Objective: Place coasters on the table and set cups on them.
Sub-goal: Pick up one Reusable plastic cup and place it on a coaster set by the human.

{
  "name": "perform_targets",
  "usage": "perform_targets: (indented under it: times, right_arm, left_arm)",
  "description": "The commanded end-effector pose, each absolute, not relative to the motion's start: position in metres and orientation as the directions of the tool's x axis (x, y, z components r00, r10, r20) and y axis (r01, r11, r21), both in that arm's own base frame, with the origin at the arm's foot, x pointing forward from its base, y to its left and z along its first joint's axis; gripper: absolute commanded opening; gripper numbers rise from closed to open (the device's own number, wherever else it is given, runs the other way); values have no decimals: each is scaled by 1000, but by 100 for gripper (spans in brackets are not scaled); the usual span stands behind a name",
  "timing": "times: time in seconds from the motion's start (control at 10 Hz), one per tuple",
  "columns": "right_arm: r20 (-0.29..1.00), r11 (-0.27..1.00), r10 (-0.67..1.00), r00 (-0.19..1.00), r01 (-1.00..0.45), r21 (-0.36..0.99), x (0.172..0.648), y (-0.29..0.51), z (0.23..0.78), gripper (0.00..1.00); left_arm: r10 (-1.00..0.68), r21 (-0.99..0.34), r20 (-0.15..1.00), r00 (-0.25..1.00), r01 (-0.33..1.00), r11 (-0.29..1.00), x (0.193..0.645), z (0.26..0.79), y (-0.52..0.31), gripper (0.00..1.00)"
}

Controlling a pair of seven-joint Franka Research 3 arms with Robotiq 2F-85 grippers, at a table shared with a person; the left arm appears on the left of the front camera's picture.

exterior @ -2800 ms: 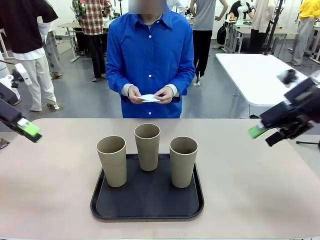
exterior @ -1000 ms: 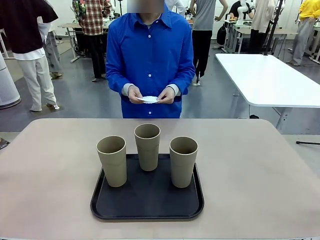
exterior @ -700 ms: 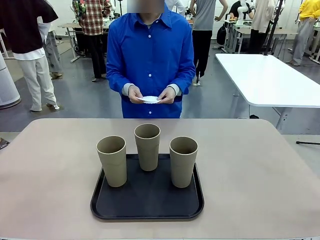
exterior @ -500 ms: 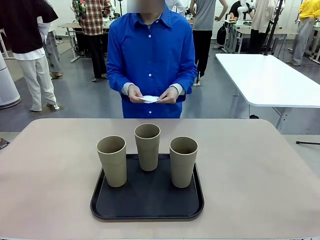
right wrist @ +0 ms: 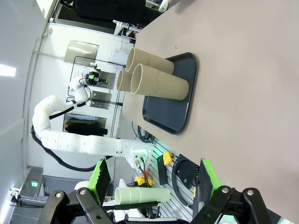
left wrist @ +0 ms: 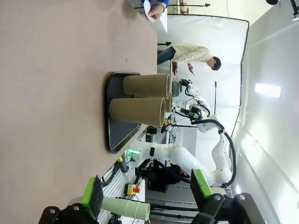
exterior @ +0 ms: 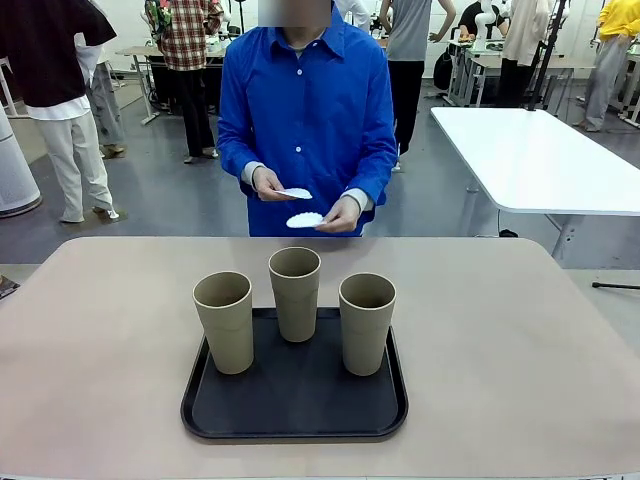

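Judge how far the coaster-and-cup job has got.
Done: nothing yet; all three cups stand on the tray. In hand: the person holds coasters in both hands, beyond the table. Left: laying the coasters on the table, then setting the cups on them.

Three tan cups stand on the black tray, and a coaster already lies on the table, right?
No coaster lies on the table yet: the person holds the coasters, as the front view shows. The cups do stand on the tray.
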State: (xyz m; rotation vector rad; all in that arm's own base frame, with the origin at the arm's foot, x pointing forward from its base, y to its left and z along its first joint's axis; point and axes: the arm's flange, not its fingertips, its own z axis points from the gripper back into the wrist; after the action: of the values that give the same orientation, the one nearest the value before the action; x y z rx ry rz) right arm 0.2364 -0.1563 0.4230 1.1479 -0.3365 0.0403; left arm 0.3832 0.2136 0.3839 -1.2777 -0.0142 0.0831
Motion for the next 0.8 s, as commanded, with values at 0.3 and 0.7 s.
perform_targets:
  times: [0.3, 0.7]
  right_arm:
    - [286, 402, -144, 947, -208, 892, 237, -157, 422, 100]
    - [286, 402, -144, 947, -208, 892, 237, -157, 422, 100]
  left_arm:
    - [72, -956, -33, 997, -52, 287, 383, 385, 214, 100]
    - [72, -956, -33, 997, -52, 287, 383, 385, 214, 100]
